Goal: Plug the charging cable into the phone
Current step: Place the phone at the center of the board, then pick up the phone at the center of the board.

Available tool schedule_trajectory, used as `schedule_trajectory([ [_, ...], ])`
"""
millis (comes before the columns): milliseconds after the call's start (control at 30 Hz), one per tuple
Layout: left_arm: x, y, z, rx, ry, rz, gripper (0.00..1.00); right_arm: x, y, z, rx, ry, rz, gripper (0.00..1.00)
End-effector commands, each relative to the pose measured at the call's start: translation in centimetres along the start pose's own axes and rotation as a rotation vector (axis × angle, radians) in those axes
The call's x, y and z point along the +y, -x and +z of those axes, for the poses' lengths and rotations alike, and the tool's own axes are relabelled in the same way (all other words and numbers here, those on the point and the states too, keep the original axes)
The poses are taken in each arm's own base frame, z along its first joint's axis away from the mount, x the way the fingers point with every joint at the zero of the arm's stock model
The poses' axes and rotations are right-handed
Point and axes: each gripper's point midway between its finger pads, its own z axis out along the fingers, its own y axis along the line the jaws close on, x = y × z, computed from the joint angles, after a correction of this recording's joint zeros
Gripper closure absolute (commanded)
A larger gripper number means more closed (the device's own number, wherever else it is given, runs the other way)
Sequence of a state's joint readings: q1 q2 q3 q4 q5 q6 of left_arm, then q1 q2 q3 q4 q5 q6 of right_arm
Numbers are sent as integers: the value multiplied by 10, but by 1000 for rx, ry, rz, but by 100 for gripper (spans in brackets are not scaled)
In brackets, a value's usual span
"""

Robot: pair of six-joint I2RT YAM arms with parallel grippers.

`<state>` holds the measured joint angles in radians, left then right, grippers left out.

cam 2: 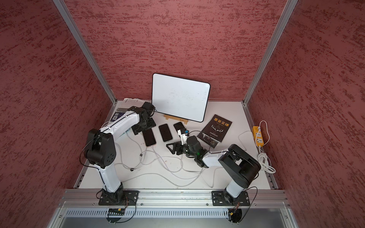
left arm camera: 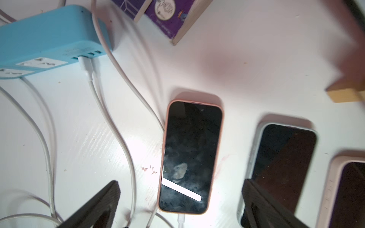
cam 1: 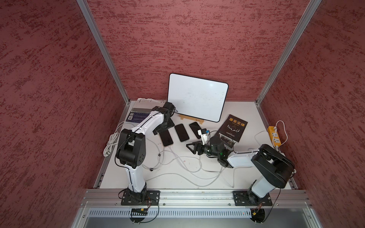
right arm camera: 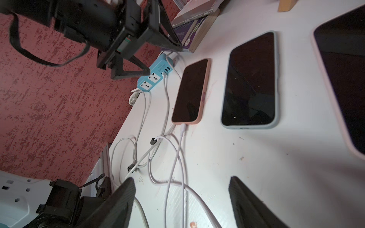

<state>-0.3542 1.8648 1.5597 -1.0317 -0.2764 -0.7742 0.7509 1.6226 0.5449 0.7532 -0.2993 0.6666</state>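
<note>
Nearest the robot, loops of white cable lie slack on the white table (cam 1: 254, 116). Just beyond them the right hand (cam 1: 189, 148) sits low over the table, its fingertips pointing across toward the robot's left. Its fingers are spread apart with nothing between them, as the right wrist view also shows. Close ahead of those fingertips is the near short end of the pink-cased phone (cam 1: 166, 138), the leftmost of three dark-screened phones lying face up in a row. The phone's long axis runs from near to far with a slight tilt, so its port end faces the robot's base. The charging cable (right arm camera: 180, 146) runs up to that end, and its white plug (right arm camera: 183, 128) appears seated in the port, touching the edge of the case. Over the phone's far half hovers the left hand (cam 1: 164, 128), its fingers fully spread, gripping nothing and apparently clear of the screen. Of the two, the right hand lies on the port side and the left hand is above the phone's body. Farther back and to the left, a blue power strip (left arm camera: 49, 39) has white cables plugged into it. The plugging looks complete, so any next move would likely be a retreat away from the phone, taking care not to snag the cable.
</note>
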Motion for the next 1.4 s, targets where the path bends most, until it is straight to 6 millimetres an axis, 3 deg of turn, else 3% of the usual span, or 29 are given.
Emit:
schedule_trajectory([
  [0,-41,-16,-5,35,-80,56,0,-18,21,-16,-110,-130,-23,15],
  [200,-88,-23,25,116,-69,90,0,-31,29,-36,-169,-236,-54,13],
  [500,-130,-34,52,176,-93,105,0,-35,28,-35,-168,-252,-57,9],
  [700,-126,-42,65,186,-41,111,0,-36,27,-33,-161,-254,-57,9],
  [1067,-108,-44,63,147,22,111,0,-36,26,-32,-152,-253,-52,9],
  [1367,-109,-64,89,214,8,110,5,-34,26,-32,-152,-243,-49,9],
])
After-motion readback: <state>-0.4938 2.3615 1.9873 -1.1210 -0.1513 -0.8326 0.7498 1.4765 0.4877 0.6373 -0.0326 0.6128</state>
